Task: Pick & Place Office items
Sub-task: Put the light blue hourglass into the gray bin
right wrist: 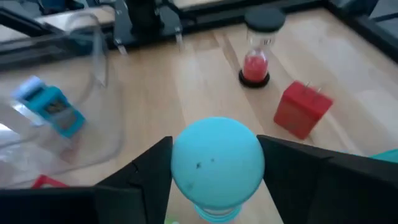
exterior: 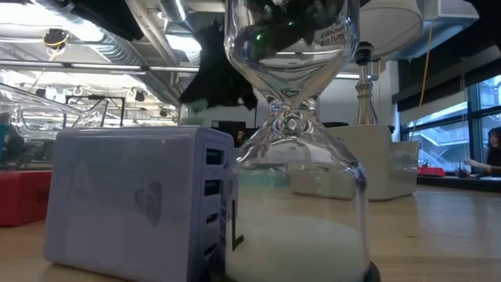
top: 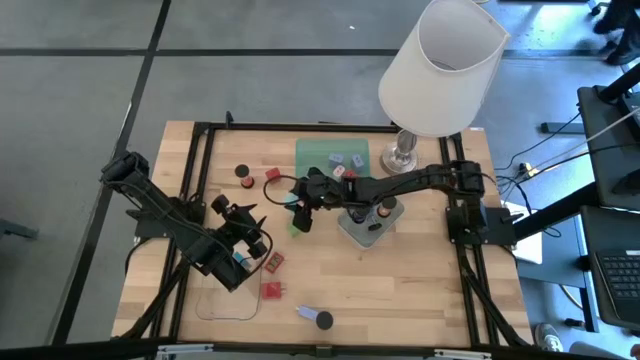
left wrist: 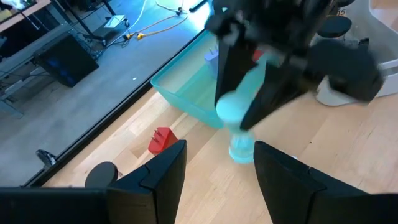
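The wooden table (top: 400,270) carried a white-shaded lamp (top: 440,65) at the back right and a green tray (top: 318,153) at the back centre. The right pincer (right wrist: 214,168) reached across to the table's middle, its fingers drawn in around a teal hourglass-shaped timer (right wrist: 216,163); the grip looked made. The timer stood upright, long axis vertical, base held clear of the wood just in front of the green tray. The left pincer (left wrist: 214,165) hovered at the front left over a clear tray (top: 228,300), partly open and apparently empty, facing the timer but farther off. A red block (right wrist: 303,109) lay nearby.
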